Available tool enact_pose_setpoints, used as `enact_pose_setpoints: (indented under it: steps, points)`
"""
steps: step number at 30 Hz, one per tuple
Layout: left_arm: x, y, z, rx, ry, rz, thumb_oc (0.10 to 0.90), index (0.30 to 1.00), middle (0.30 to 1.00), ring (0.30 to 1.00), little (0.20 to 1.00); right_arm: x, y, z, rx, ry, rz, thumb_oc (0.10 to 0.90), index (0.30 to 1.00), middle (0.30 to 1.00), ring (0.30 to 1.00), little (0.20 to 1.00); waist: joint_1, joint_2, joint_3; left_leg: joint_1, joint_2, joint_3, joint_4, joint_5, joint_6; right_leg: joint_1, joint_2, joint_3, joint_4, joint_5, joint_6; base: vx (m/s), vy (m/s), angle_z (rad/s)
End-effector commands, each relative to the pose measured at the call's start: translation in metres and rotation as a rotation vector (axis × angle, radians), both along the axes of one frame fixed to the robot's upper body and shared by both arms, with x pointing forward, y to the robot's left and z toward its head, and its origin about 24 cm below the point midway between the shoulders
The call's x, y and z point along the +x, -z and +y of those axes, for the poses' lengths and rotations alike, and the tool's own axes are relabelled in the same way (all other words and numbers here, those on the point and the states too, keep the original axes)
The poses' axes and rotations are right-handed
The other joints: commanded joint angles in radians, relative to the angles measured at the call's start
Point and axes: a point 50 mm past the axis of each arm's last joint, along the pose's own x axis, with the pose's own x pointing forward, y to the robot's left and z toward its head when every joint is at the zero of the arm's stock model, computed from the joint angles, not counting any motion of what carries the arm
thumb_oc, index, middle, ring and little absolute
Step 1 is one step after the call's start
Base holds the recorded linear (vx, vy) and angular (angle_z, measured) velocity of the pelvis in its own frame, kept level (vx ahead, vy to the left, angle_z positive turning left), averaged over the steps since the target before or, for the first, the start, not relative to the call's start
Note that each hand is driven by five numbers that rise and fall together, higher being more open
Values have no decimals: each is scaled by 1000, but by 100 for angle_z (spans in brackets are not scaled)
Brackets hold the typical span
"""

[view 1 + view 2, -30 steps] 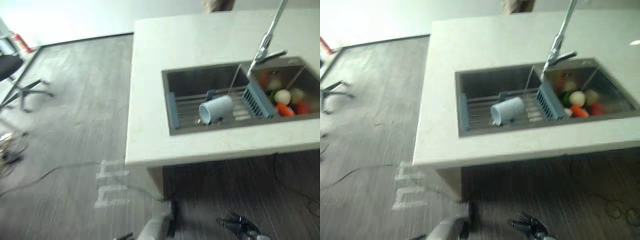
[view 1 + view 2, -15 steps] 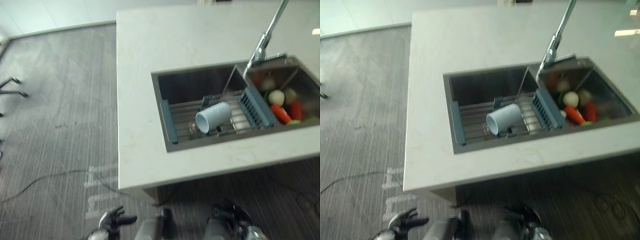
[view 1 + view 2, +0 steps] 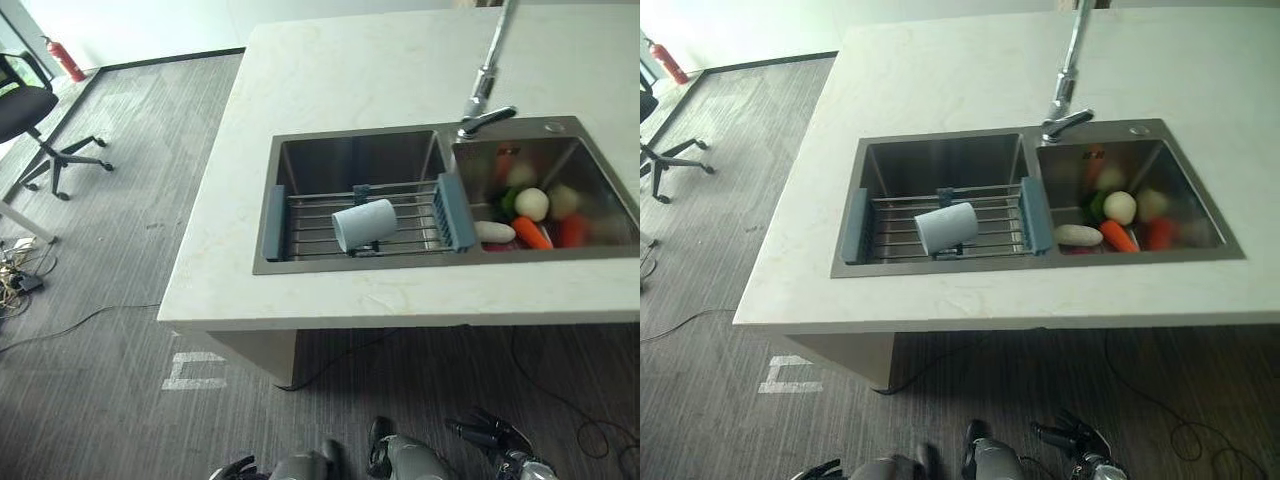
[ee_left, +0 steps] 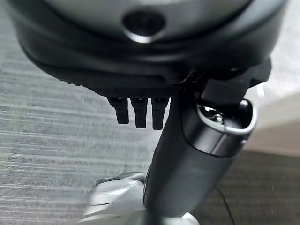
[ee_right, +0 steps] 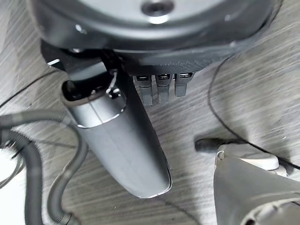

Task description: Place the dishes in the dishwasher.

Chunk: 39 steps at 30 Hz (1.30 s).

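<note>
A pale blue cup (image 3: 363, 224) lies on its side on a wire rack (image 3: 310, 226) with blue ends. The rack spans the left basin of a steel double sink (image 3: 350, 162), which is set in a white counter (image 3: 350, 70). Both hands hang low in front of the counter, far from the cup. My left hand (image 3: 232, 466) is open, its thumb (image 4: 197, 154) and straight fingers (image 4: 139, 112) holding nothing above the grey floor. My right hand (image 3: 490, 437) is open too, with its thumb (image 5: 117, 140) and fingers (image 5: 161, 89) empty.
The right basin holds vegetables (image 3: 532, 206), among them a carrot and a white radish. A tall faucet (image 3: 487, 85) stands behind the sink. An office chair (image 3: 30, 115) and a red fire extinguisher (image 3: 62, 60) are at the far left. A white tape mark (image 3: 195, 370) lies on the floor.
The whole picture has swung and steadied as the camera moved. The cup lies on the rack as before. Both hands stay low at the picture's bottom edge.
</note>
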Motion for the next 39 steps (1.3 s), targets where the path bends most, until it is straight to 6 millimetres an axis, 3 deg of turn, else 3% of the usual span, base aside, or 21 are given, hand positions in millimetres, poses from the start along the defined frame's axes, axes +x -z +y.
enact_pose_setpoints:
  steps: [1,4,5,7,9,10,12,16,20,23,27,34,39]
  points:
    - [8,-4,6,10,-28,-31,800,900,900,900,900,14,-12,-14,-39,-35,-81,800,900,900,900,900,-43,62,20,-69,31,-85,130,-131,-2,3,-106,153,244,-19,21,-65,-197,6]
    - [11,-5,8,-2,-49,-49,800,900,900,900,900,11,-10,-12,-26,-25,-68,800,900,900,900,900,-35,63,18,-72,47,-84,130,-123,-20,42,-146,134,123,-15,22,-49,-299,22]
    - [14,-6,7,-5,-70,-70,800,900,900,900,900,10,-8,-11,-22,-13,-51,800,900,900,900,900,-32,48,24,-60,45,-79,130,-135,-28,-6,-223,161,123,13,39,-57,-491,10]
    - [10,-4,5,-13,-130,-74,800,900,900,900,900,6,-6,-11,2,-13,-18,800,900,900,900,900,-24,31,10,-61,67,-55,130,-125,-60,-16,-233,182,123,-35,50,-27,-502,-37]
    - [7,-3,2,-24,-164,-76,800,900,900,900,900,6,-5,-9,19,-16,-16,800,900,900,900,900,-17,25,1,-58,82,-43,130,-116,-71,-10,-230,179,123,-50,46,36,-347,-34]
    - [2,0,-4,-43,-147,-63,800,900,900,900,900,4,-4,-8,14,-37,-17,800,900,900,900,900,-14,10,3,-42,78,-56,130,-94,-85,24,-193,219,123,-87,22,74,-383,-13]
    - [2,1,-7,-43,-128,-54,800,900,900,900,900,2,-4,-8,14,-16,-12,800,900,900,900,900,-11,2,0,-53,69,-60,130,-79,-88,28,-188,228,123,-92,14,68,-225,-3]
    - [-3,6,-20,-73,-83,-21,800,900,900,900,900,-8,-3,-17,-21,46,27,800,900,900,900,900,-12,45,0,-159,109,-97,130,-12,-129,53,-152,208,123,-117,1,79,66,26]
    - [2,5,-21,-62,-60,-20,800,900,900,900,900,-14,-3,-23,-25,94,46,800,900,900,900,900,-19,50,-13,-173,131,-88,130,-23,-131,53,-171,177,123,-124,3,70,120,13]
    - [3,4,-16,-48,-79,-20,800,900,900,900,900,-27,1,-23,-11,105,65,800,900,900,900,900,-22,49,-33,-158,134,-60,130,-52,-133,59,-214,131,123,-123,20,118,131,-6]
    - [-1,3,-10,-49,-134,-27,800,900,900,900,900,-35,6,-16,-2,86,98,800,900,900,900,900,-18,40,-47,-139,119,-55,130,-74,-119,61,-237,133,123,-114,36,121,83,-10]
    - [-10,0,9,-12,-325,-80,800,900,900,900,900,-32,4,-16,-15,64,79,800,900,900,900,900,-5,32,-47,-115,112,-32,130,-95,-104,73,-256,137,123,-119,49,96,100,-9]
    - [-14,-2,18,-24,-300,-51,800,900,900,900,900,-30,0,-27,-44,129,46,800,900,900,900,900,9,25,-33,-86,55,-69,130,-99,-45,129,-244,176,123,-118,34,130,213,2]
